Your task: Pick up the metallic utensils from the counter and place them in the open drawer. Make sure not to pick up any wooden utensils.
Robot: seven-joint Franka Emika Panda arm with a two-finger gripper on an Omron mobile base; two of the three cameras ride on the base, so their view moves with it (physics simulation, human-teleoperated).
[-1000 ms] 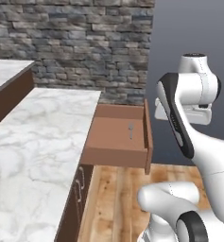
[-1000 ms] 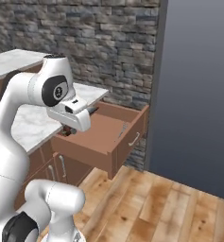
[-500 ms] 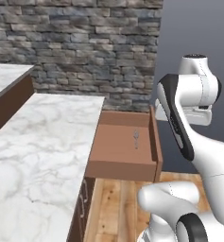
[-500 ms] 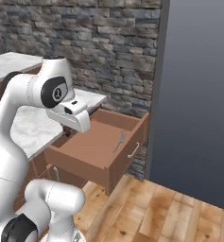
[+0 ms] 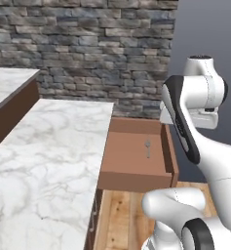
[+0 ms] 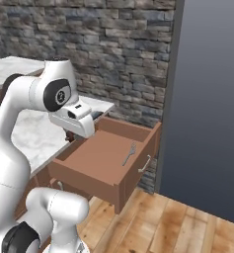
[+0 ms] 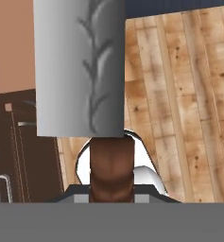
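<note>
A grey stone wall (image 5: 83,53) backs a simulated kitchen with a plank wood floor (image 6: 163,227). At the left of the left base view lies a white marble counter (image 5: 44,161), with a raised marble ledge on a dark wood side (image 5: 12,105) beyond it. Just to the counter's right, the open drawer (image 5: 136,181) of reddish-brown wood stands pulled out, and a metal fork (image 5: 147,148) lies on its floor toward the right wall. Further right rises the white arm, its upper link leaning above the drawer's right edge.

In the right base view the arm stands at the left, its wrist over the drawer's near left corner. The fork (image 6: 129,153) lies inside the drawer (image 6: 96,174), near the front panel with its small bar handle (image 6: 145,163). A dark grey panel (image 6: 207,108) stands at the right.

In the hand view, the gripper (image 7: 111,186) is closed on a brown handle (image 7: 111,165), from which a broad grey metal blade (image 7: 78,66) with a leaf-like relief extends upward; what kind of utensil it is I cannot tell. Dark cabinet fronts (image 7: 26,151) sit at the left, floorboards at the right.
</note>
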